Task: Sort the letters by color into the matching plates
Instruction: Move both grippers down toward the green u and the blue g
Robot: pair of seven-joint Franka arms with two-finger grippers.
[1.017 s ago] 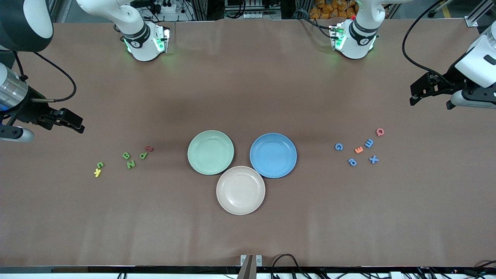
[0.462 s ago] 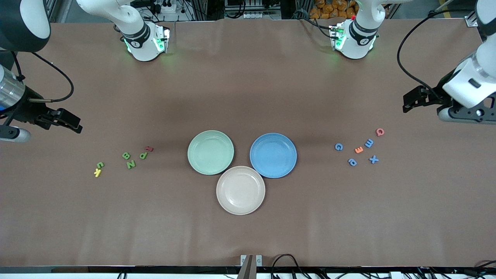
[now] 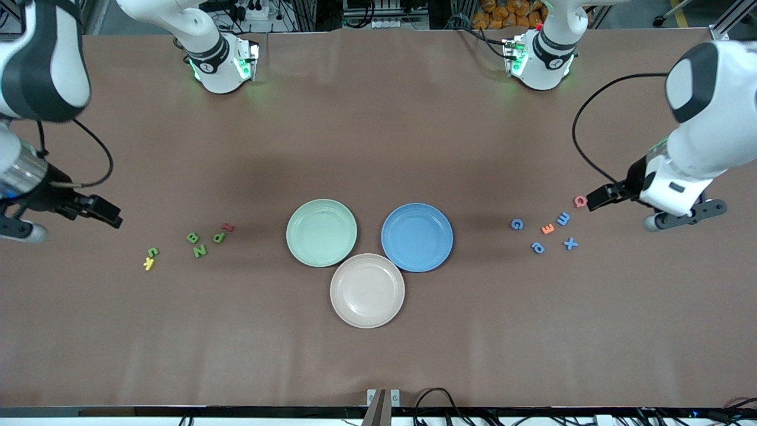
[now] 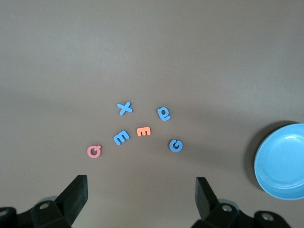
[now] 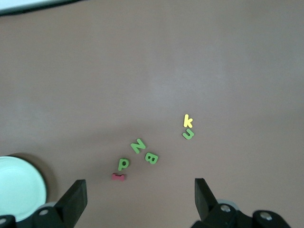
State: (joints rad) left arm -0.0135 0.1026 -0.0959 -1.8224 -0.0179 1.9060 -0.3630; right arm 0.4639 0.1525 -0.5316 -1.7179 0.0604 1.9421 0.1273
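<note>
Left gripper (image 3: 594, 198) moved over pink letter (image 3: 580, 202) — open, empty | right gripper (image 3: 106, 213) open, empty

robot lab, tabletop manipulation rig

two white arm bases (image 3: 222, 62) bolted at the edge of a big brown-covered table (image 3: 378, 355), green status lights on them, black cables (image 3: 437, 399) along the table's near edge, aluminium frame (image 3: 730, 21) and power strips (image 3: 251, 9) past the bases, nothing domestic in view.
</note>
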